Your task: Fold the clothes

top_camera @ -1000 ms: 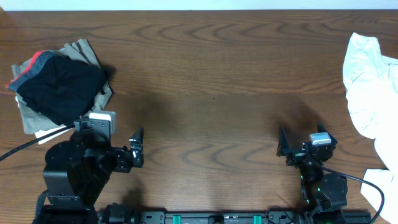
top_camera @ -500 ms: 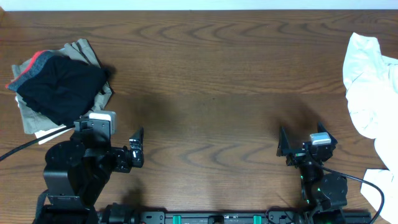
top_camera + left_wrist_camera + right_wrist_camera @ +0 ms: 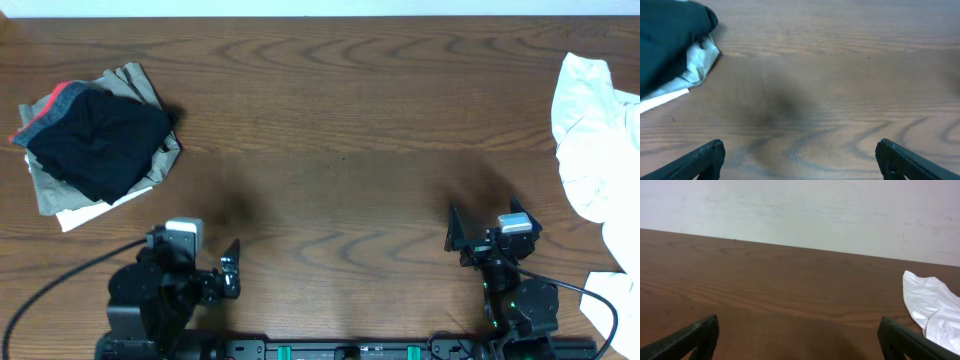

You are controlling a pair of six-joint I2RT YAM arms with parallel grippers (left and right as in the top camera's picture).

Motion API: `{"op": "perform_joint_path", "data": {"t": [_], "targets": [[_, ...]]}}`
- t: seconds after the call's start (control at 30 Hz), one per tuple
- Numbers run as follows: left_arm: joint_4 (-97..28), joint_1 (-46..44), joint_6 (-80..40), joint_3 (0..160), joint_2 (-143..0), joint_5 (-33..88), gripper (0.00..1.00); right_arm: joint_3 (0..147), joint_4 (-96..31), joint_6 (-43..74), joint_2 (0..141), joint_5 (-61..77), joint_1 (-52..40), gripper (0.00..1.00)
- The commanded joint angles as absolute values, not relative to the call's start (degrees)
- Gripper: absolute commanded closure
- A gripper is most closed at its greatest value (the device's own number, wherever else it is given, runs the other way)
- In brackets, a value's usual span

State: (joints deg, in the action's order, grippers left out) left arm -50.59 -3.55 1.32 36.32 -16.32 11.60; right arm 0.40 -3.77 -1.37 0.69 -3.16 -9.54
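The clothes [image 3: 95, 140] lie bunched at the far left of the table: black leggings with a grey, red-edged waistband, resting on khaki and white pieces. In the left wrist view their black cloth [image 3: 665, 40] fills the top left corner. My left gripper [image 3: 232, 272] is near the front edge, to the right of and below the pile, apart from it. It is open [image 3: 800, 160] over bare wood. My right gripper [image 3: 484, 215] stands at the front right, open [image 3: 800, 340] with nothing between its fingers.
A crumpled white shirt [image 3: 595, 140] lies at the right edge, also seen as the white shirt [image 3: 932, 305] in the right wrist view. Another white piece [image 3: 615, 295] is at the front right corner. A khaki-white cloth edge [image 3: 700, 60] pokes out under the black cloth.
My left arm has drawn back from the pile toward the front edge and shifted right. The pile's lower edge is now uncovered. The right arm has not moved.
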Motion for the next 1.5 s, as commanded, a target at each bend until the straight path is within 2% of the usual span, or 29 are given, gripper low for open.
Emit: {"op": "perform_joint_path", "data": {"t": [0.0, 0.37, 0.83, 1.1, 1.3, 1.47], "targets": [[-50.50, -3.66, 1.48, 32.25, -12.32, 11.07, 0.02, 0.30, -4.05, -2.22, 0.27, -2.76, -8.99, 0.01], [-48.84, -3.53, 1.50, 20.05, -2.07, 7.84, 0.02, 0.32, -4.05, -2.22, 0.27, -2.76, -8.99, 0.01], [-18.39, -1.17, 1.69, 5.58, -0.05, 5.32, 0.02, 0.30, -4.05, -2.22, 0.27, -2.76, -8.99, 0.01], [-15.99, -1.15, 1.69, 4.99, -0.05, 5.30, 0.02, 0.30, -4.05, -2.22, 0.27, -2.76, -8.99, 0.01], [-3.25, -1.17, 1.69, 0.10, -0.05, 5.30, 0.02, 0.30, -4.05, -2.22, 0.27, -2.76, -8.99, 0.01], [-3.46, -1.19, 1.72, 0.23, -0.05, 5.30, 0.02, 0.32, -4.05, -2.22, 0.27, -2.76, -8.99, 0.01]]}}
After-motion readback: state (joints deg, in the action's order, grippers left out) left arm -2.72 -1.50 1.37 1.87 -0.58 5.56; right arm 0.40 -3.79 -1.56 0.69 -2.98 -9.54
